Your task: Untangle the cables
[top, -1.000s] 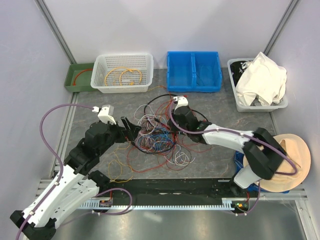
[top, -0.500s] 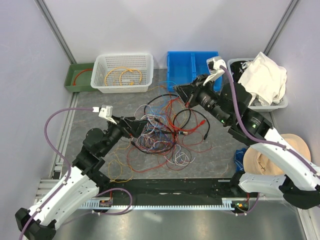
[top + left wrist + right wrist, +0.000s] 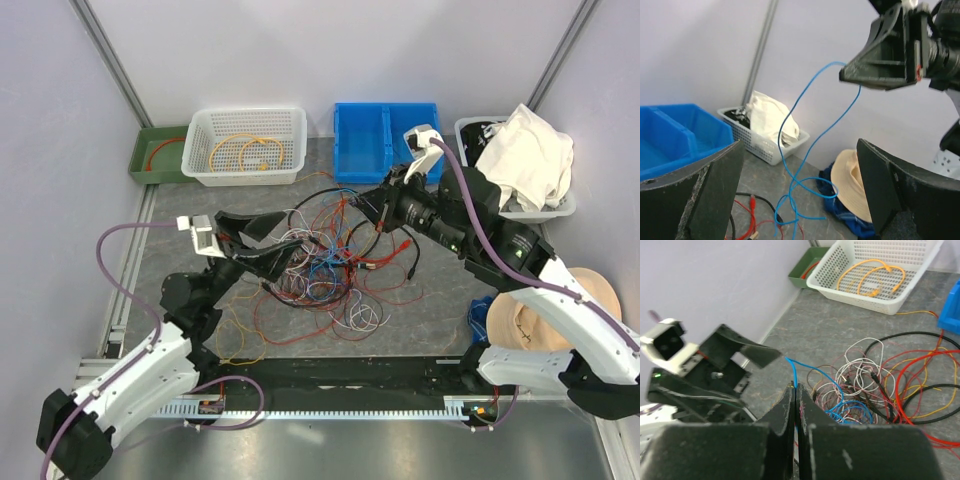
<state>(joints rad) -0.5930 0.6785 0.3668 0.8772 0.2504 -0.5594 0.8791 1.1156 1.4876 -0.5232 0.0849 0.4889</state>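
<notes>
The cables [image 3: 322,262] lie in a jumble of red, white, blue, black and orange wires on the grey mat; they also show in the right wrist view [image 3: 875,390]. My right gripper [image 3: 370,202] hovers above the jumble's far side. In its wrist view the right gripper [image 3: 795,386] is shut on a thin blue wire [image 3: 793,369]. The blue wire [image 3: 801,150] rises from the pile to the right gripper [image 3: 846,75]. My left gripper [image 3: 285,238] is raised over the jumble's left side. It [image 3: 799,145] is open wide and empty, with the blue wire beyond its fingertips, not touching them.
At the back stand a green tray [image 3: 150,165] with a red cable, a white basket [image 3: 245,176] holding yellow cables, a blue bin [image 3: 388,172], and a grey basket [image 3: 478,205] with white cloth. A straw hat [image 3: 585,310] on blue cloth lies at right.
My right gripper left the pile, rose towards the back right and now holds the blue wire stretched up. My left gripper rose higher over the jumble and tilted up, jaws open.
</notes>
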